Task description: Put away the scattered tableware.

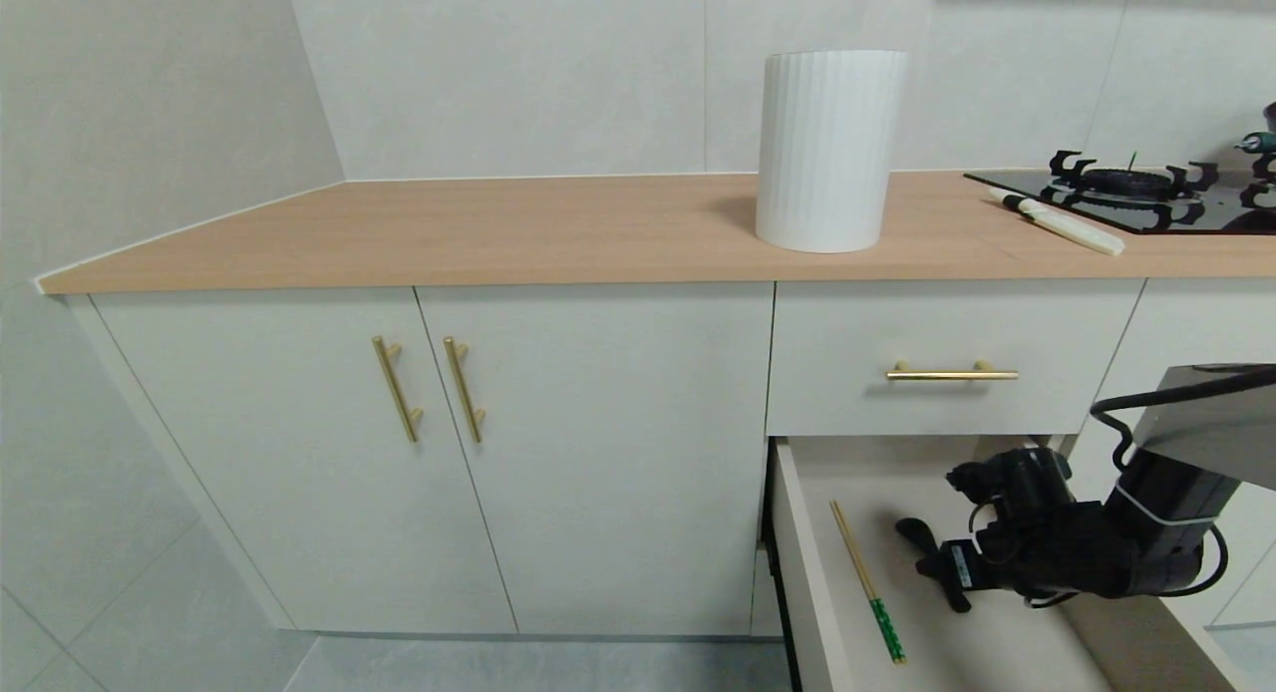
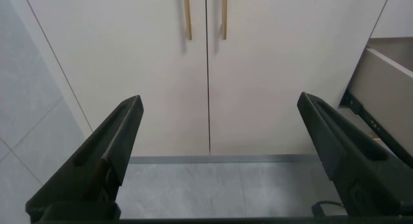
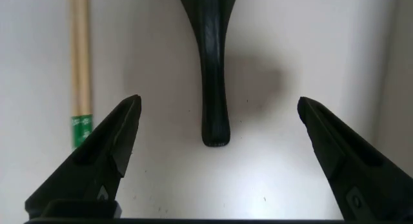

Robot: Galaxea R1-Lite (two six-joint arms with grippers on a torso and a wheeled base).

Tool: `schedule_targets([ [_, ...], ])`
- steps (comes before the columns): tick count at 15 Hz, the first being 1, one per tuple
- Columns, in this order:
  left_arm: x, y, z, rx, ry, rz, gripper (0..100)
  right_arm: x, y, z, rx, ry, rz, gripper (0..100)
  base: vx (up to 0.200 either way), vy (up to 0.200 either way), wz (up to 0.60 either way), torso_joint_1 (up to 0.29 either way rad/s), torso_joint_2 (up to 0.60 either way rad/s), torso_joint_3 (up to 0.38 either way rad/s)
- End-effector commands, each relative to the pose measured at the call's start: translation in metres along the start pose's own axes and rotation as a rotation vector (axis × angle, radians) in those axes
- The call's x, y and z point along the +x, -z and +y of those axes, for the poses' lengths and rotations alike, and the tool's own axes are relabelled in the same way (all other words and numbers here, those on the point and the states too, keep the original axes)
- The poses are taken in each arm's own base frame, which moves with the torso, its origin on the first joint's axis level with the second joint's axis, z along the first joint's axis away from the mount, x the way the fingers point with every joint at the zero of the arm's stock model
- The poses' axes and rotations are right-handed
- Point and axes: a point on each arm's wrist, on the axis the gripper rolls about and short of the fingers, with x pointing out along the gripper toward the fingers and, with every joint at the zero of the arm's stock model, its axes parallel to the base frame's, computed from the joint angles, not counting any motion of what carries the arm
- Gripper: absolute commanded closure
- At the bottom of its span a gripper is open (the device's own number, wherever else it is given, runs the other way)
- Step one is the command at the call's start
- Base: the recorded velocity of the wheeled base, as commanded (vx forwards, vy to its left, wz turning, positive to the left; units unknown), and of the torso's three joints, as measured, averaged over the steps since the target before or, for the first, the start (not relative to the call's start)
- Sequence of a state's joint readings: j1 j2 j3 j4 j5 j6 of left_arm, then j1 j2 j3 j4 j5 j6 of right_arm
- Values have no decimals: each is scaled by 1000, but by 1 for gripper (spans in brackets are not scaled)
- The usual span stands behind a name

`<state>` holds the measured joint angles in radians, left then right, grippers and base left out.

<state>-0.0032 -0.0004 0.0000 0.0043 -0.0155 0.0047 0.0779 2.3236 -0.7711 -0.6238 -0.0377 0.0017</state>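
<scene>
The right gripper point(image 3: 217, 104) hangs low inside the pulled-out bottom drawer point(image 1: 797, 552), its jaws spread wide and holding nothing. In the right wrist view a black spoon point(image 3: 215, 88) lies flat on the pale drawer floor, with its handle end in the gap between the two fingers point(image 3: 113, 143) and touching neither. What looks like the spoon's bowl end is cut off at the edge of that view, so its shape is uncertain. A pair of wooden chopsticks point(image 1: 867, 592) with green-patterned tips lies just beside the spoon, on the side nearer the drawer's left wall, the sticks together and running front to back.

The left gripper point(image 2: 220, 101) is also wide open and empty. It is held low and faces the two white cabinet doors point(image 2: 206, 75) with gold bar handles point(image 2: 188, 17) and the grey tiled floor point(image 2: 219, 192) below them.

Above the open drawer is a shut drawer point(image 1: 952, 353) with a gold handle. On the wooden countertop point(image 1: 498, 228) stands an upright white ribbed canister point(image 1: 827, 149). To its right a pale knife point(image 1: 1057, 223) lies partly on the edge of the black gas hob point(image 1: 1136, 188).
</scene>
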Motion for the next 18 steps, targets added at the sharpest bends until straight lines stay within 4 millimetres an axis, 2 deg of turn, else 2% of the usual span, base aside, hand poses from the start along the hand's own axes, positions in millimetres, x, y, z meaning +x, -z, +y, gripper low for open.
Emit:
schedule_targets([
  [1, 0, 0, 0, 0, 0, 1, 0, -54, -12, -1, 12, -18, -94, 0, 0, 0, 0, 0, 0, 0],
  [4, 0, 0, 0, 0, 0, 1, 0, -118, -15, -3, 12, -58, -167, 0, 0, 0, 0, 0, 0, 0],
  [6, 0, 0, 0, 0, 0, 1, 0, -157, -8, -3, 10, -110, -175, 0, 0, 0, 0, 0, 0, 0],
  [7, 0, 0, 0, 0, 0, 1, 0, -165, -6, -3, 9, -131, -174, 0, 0, 0, 0, 0, 0, 0],
  [8, 0, 0, 0, 0, 0, 1, 0, -189, 5, -3, 1, -177, -158, 0, 0, 0, 0, 0, 0, 0],
  [11, 0, 0, 0, 0, 0, 1, 0, -219, 5, -1, -25, -193, -186, 0, 0, 0, 0, 0, 0, 0],
  [13, 0, 0, 0, 0, 0, 1, 0, -232, 10, 7, -58, -221, -180, 0, 0, 0, 0, 0, 0, 0],
  [17, 0, 0, 0, 0, 0, 1, 0, -241, 17, 15, -96, -250, -158, 0, 0, 0, 0, 0, 0, 0],
  [18, 0, 0, 0, 0, 0, 1, 0, -241, 18, 17, -104, -255, -146, 0, -200, 0, 0, 2, 7, 7],
])
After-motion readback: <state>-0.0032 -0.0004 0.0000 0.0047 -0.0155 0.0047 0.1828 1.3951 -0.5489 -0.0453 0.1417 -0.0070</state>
